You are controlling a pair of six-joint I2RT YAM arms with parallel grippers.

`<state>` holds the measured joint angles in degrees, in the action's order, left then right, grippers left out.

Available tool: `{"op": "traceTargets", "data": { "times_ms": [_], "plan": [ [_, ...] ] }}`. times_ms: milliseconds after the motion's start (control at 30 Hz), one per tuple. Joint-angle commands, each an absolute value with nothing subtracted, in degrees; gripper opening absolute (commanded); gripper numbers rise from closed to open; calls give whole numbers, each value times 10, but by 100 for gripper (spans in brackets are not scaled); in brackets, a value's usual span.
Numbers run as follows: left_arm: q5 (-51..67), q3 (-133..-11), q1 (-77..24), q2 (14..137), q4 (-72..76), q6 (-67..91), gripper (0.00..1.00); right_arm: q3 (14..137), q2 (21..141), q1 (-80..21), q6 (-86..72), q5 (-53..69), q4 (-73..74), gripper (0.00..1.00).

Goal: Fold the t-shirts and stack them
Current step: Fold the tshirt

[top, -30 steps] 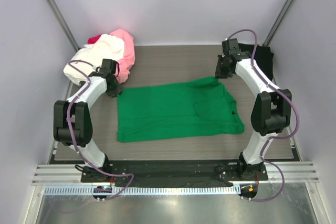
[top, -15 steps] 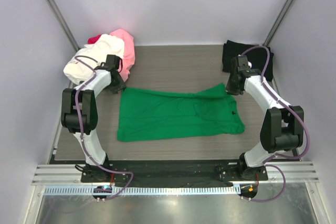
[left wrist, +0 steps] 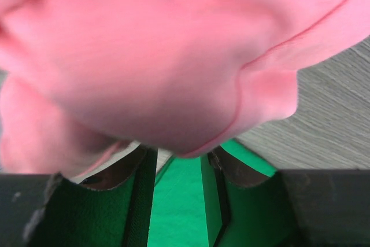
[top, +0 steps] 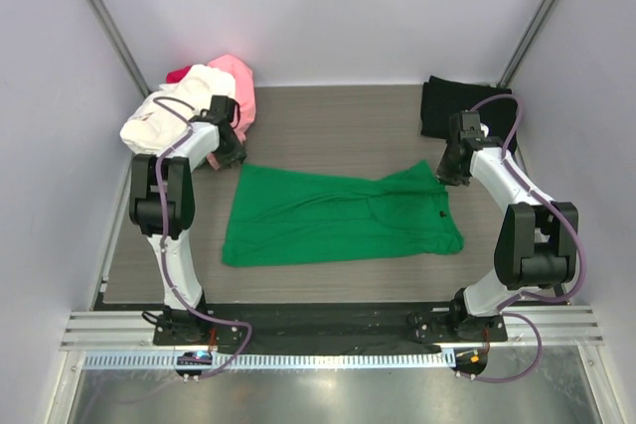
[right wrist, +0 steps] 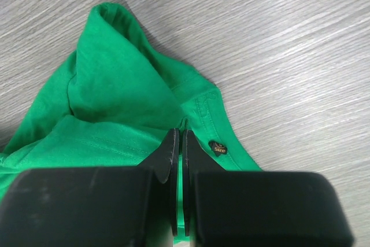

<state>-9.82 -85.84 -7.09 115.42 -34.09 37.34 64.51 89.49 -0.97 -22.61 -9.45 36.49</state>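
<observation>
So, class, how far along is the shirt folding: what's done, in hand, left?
Done, it seems: the black t-shirt lies compact at the far right. In hand: the green t-shirt lies spread, the right gripper pinching its edge; the left gripper straddles green cloth, grip unclear. Left: the heap of pink, cream-white and red t-shirts, far left.

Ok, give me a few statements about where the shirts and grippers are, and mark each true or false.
1. The green t-shirt lies spread across the middle of the table. True.
2. The black t-shirt sits at the far left corner. False: it is at the far right corner.
3. The right gripper is shut on the green t-shirt. True.
4. The pink t-shirt lies flat at the near edge. False: it is heaped with the cream-white t-shirt and red t-shirt at the far left.
</observation>
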Motion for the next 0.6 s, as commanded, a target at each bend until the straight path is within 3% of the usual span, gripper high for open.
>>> {"op": "traceTargets", "data": {
  "times_ms": [0, 567],
  "plan": [
    [-94, -887, -81, 1171, -331, 380, 37, 639, 877, -11, -222, -86, 338, 1],
    [-88, -882, -98, 1205, -309, 389, 33, 628, 879, -11, -221, -70, 329, 1]
  ]
}}
